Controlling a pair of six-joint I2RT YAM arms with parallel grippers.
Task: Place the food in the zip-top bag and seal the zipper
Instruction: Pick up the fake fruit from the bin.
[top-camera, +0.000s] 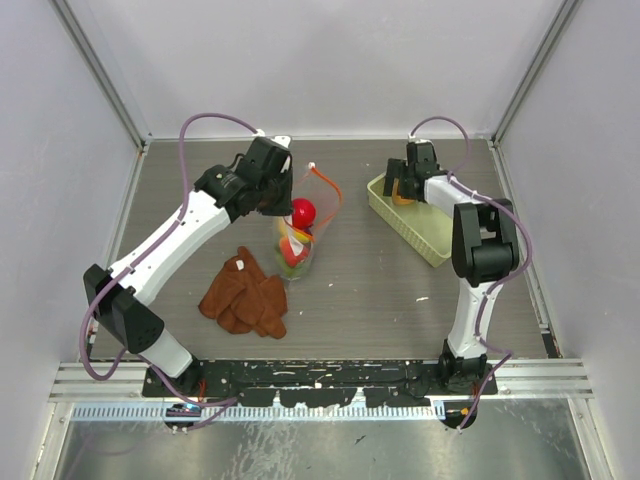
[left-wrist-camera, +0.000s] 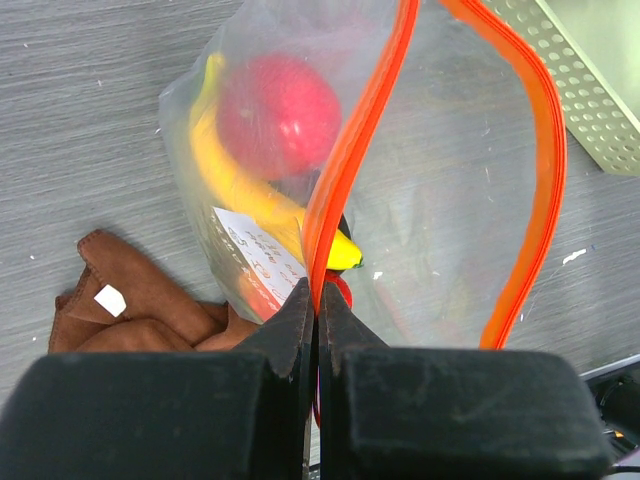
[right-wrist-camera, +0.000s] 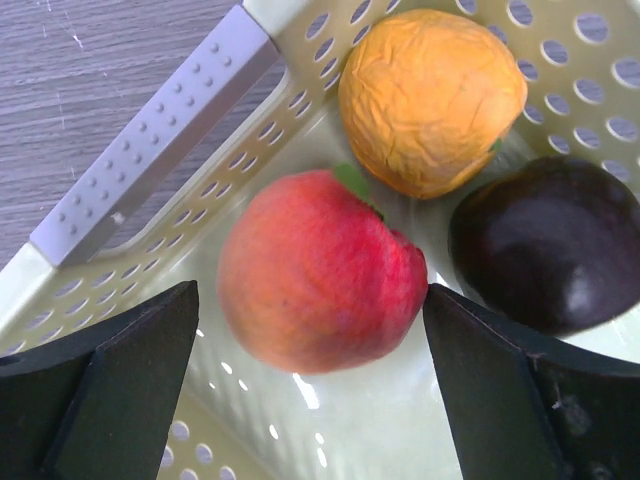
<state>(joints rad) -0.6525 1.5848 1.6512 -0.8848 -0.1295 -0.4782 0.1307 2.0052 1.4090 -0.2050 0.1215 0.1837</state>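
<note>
My left gripper (left-wrist-camera: 318, 300) is shut on the orange-red zipper strip (left-wrist-camera: 345, 160) of the clear zip-top bag (top-camera: 300, 225) and holds its mouth open above the table. Inside the bag lie a red apple (left-wrist-camera: 275, 115) and a yellow banana (left-wrist-camera: 250, 190). My right gripper (right-wrist-camera: 310, 310) is open inside the pale green basket (top-camera: 415, 235), its fingers on either side of the peach (right-wrist-camera: 320, 270); the right finger touches it, the left stands apart. An orange-yellow piece (right-wrist-camera: 430, 95) and a dark purple piece (right-wrist-camera: 545, 245) lie just beyond it.
A rust-brown cloth (top-camera: 245, 295) lies on the table near the bag's bottom, also in the left wrist view (left-wrist-camera: 140, 290). The basket's grey handle (right-wrist-camera: 150, 135) is to the left of the peach. Grey walls close in the table.
</note>
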